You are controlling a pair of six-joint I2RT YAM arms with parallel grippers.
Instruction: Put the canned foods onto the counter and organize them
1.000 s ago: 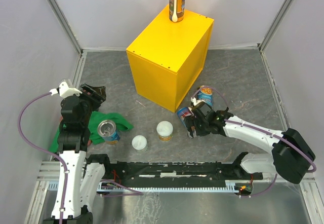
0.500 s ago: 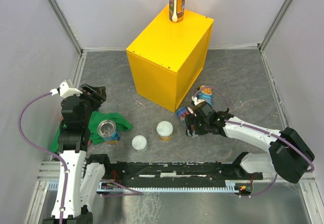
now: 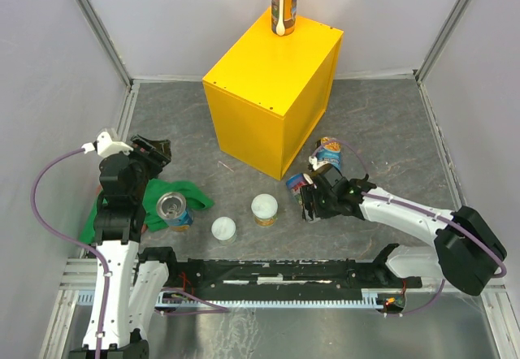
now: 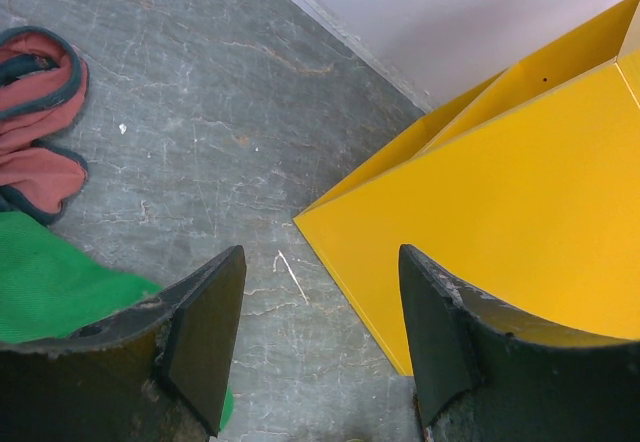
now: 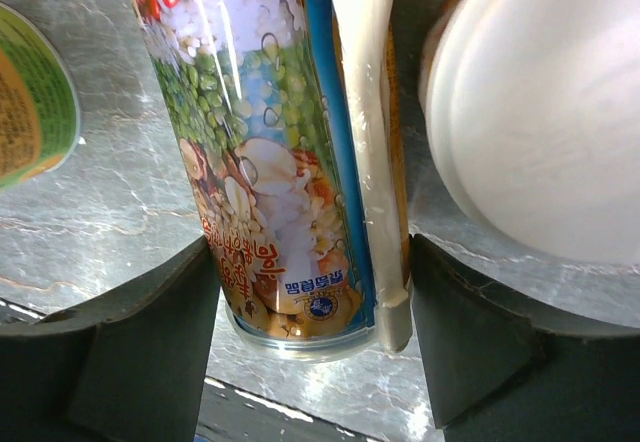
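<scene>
right tool (image 5: 310, 307) pinches slim can (image 5: 270, 162) | blue can (image 3: 329, 153) behind | counter (image 3: 268, 91) beside

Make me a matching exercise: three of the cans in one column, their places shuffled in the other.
1. tall orange can
2. silver-topped can
3. lying can

A. between the fingers of the right gripper
B. on top of the yellow counter
C. on the green cloth

Pairs: 1-B, 2-C, 3-A
</scene>
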